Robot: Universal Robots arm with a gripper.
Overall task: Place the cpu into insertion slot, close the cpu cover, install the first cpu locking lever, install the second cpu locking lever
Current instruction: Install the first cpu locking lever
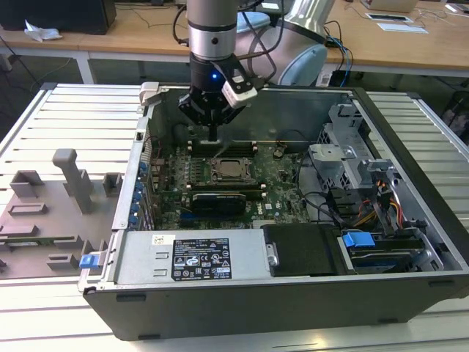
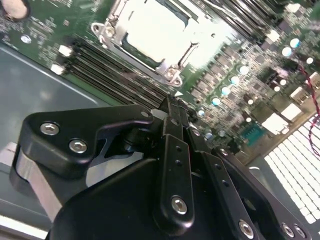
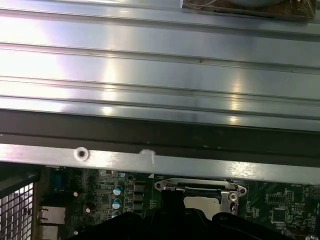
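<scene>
Black two-finger hand (image 1: 212,136): in the exterior view it hangs from the grey arm inside the open dark grey computer case (image 1: 293,293), which stands on the ribbed aluminium bench (image 1: 73,117). The fingers are drawn together into one thin stem, and nothing shows between them. The tips are above the far part of the green motherboard (image 1: 282,183), just beyond the square silver-rimmed insertion slot (image 1: 217,177) and apart from it. The small flat square silver-grey cpu (image 1: 229,170) lies in that slot. A grey moulded fixture tray (image 1: 51,213) lies on the bench at the exterior view's left.

Second wrist view: the hand (image 2: 172,107) points at the motherboard (image 2: 240,75), fingers closed and carrying nothing. The cpu (image 2: 155,32) sits in the slot, its top bright. The thin silver cpu cover (image 2: 111,31) lies flat around it as a frame. Long black memory slots (image 2: 115,75) run between the cover and the fingertips.

First wrist view: the hand (image 3: 172,205) is dark at the edge, just beside the cpu cover (image 3: 200,185) and the cpu (image 3: 202,202). Past the case wall lies the bench (image 3: 150,65).
</scene>
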